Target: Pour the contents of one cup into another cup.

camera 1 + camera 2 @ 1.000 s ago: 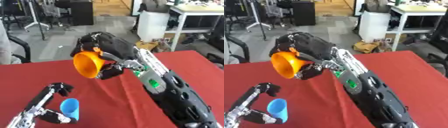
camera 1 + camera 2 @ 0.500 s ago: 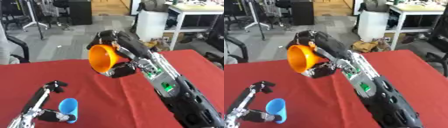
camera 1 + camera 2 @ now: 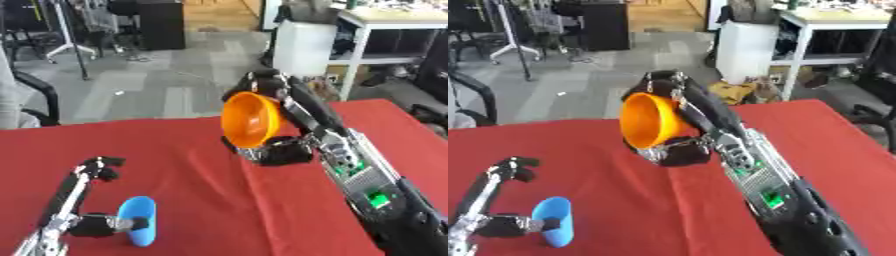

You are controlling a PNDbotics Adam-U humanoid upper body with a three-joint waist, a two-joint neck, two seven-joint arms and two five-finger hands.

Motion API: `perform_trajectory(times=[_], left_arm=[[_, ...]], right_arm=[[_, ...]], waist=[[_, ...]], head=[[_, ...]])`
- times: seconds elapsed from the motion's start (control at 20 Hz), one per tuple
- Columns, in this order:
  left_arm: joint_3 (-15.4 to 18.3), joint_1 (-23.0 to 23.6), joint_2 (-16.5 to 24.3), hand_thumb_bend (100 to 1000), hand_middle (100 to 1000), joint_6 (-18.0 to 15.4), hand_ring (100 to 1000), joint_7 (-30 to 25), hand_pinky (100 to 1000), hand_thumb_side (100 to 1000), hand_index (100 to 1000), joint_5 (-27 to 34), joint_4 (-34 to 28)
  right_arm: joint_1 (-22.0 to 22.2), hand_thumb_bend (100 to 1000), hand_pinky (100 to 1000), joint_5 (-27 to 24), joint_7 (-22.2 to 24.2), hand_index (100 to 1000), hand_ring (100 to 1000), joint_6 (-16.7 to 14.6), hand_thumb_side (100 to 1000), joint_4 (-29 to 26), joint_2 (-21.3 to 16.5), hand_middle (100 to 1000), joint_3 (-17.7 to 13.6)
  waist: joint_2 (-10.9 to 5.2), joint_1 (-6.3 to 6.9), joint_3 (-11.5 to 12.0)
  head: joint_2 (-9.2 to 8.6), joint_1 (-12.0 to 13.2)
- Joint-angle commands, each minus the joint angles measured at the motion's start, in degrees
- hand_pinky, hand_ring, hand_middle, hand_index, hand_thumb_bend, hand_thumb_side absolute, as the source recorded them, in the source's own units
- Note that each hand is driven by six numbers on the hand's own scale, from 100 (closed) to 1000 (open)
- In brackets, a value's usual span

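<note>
Where red cloth (image 3: 201, 200) meets grey floor (image 3: 166, 85): right robot hand (image 3: 284, 117) clasping orange cup (image 3: 249, 120), left robot hand (image 3: 83, 210) open beside blue cup (image 3: 138, 227).

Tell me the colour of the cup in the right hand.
Orange cup, held tipped by the right hand; clearest in the left eye view.

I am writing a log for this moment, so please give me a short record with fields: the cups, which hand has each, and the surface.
orange cup: held up above the table, tipped on its side, mouth toward the robot's left
right hand: fingers curled round the orange cup
blue cup: low at the near left
left hand: open, thumb at the blue cup
table: covered with red cloth
</note>
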Motion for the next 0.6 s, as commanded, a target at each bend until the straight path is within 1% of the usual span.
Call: perform_trajectory(times=[0.05,0.15,0.25,0.45,0.55,0.6], left_arm=[[0.0,-1.1,1.1,1000,691,0.2,623,-0.7,638,386,802,1.9,-1.9],[0.0,-1.3,1.1,1000,691,0.4,622,-1.0,638,416,802,3.0,-2.4],[-0.1,-1.3,1.0,1000,692,0.7,623,-1.2,638,453,803,4.1,-2.9],[-0.3,-1.3,0.7,1000,695,1.5,624,-1.6,640,531,804,6.5,-4.0],[-0.6,-1.3,0.6,986,696,1.8,625,-2.0,641,546,806,7.6,-4.8],[-0.7,-1.2,0.4,981,696,2.0,625,-2.3,642,554,807,8.2,-5.1]], right_arm=[[1.2,306,613,-3.3,0.7,681,226,1.7,100,1.7,-0.6,556,-0.3],[2.0,304,617,-5.1,1.6,683,232,2.9,100,4.6,-0.1,560,-0.3],[1.6,326,622,-7.0,2.6,693,246,4.4,100,7.6,0.5,574,-0.5],[-1.1,347,629,-9.6,3.5,717,281,7.4,100,13.8,2.4,604,-1.5],[-2.8,359,640,-9.3,3.5,742,321,8.2,100,17.1,3.6,640,-1.8],[-3.6,374,650,-9.1,3.4,766,355,8.3,100,18.7,4.3,673,-1.9]], waist=[[-0.78,0.26,0.3],[-0.82,0.46,0.5],[-0.89,0.7,0.6],[-1.07,1.3,0.9],[-1.13,1.59,1.2],[-1.17,1.71,1.3]], head=[[-0.44,-0.1],[-0.38,-0.3],[-0.35,-0.4],[-0.2,-0.7],[-0.1,-0.9],[-0.05,-1.0]])
